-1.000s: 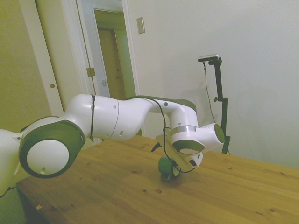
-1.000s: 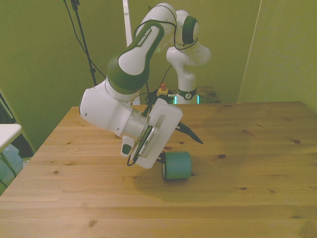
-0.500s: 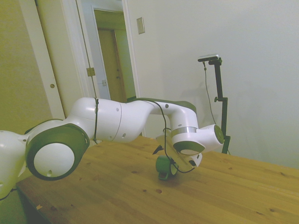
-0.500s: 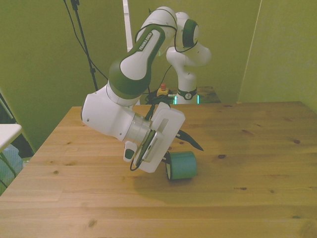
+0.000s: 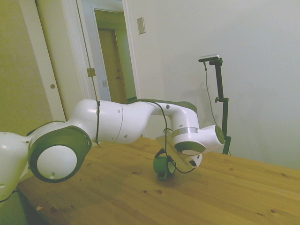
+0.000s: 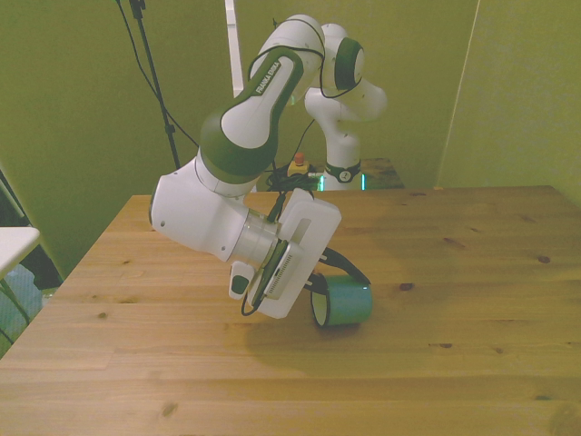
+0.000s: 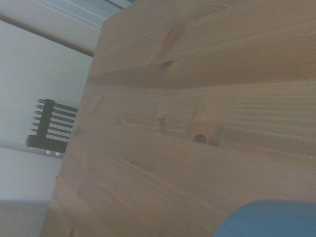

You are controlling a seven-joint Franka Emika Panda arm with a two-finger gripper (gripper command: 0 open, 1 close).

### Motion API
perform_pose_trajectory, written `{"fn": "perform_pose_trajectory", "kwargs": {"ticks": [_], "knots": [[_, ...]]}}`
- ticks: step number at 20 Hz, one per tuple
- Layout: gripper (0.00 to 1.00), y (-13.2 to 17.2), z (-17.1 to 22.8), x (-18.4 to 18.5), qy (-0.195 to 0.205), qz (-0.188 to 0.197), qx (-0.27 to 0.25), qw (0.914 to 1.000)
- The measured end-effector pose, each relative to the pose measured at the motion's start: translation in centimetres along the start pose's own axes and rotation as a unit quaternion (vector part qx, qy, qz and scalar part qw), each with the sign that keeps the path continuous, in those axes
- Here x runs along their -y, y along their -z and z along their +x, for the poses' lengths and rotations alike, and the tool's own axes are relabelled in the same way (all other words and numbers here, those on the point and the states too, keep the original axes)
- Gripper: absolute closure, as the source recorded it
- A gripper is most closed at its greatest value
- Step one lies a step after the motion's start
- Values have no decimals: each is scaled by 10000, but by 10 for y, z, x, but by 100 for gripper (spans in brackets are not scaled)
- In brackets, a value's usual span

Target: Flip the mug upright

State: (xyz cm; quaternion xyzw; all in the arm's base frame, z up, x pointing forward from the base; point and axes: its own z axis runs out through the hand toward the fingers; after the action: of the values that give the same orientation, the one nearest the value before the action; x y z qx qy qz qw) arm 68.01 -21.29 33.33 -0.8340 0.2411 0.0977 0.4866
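Wooden bench (image 6: 454,300) carries the mug (image 6: 343,302), tilted on its side; my hand (image 6: 320,277) is clamped on its rim.

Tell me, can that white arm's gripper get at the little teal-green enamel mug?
Probably yes: the gripper is already at the teal-green enamel mug, which lies tilted on the bare wooden table; nothing stands between them.

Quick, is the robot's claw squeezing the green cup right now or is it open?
Gripper: shut on the mug, which is tipped on its side on the table.
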Motion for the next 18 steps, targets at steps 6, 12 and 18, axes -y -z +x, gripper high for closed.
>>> {"fn": "perform_pose_trajectory", "kwargs": {"ticks": [6, 12, 18], "knots": [[100, 10, -3, 15, 115, -160, -318, 9993], [100, 5, -50, 71, 563, -1180, -1275, 9832], [100, -46, -97, 68, 803, -2244, -1773, 9549]]}}
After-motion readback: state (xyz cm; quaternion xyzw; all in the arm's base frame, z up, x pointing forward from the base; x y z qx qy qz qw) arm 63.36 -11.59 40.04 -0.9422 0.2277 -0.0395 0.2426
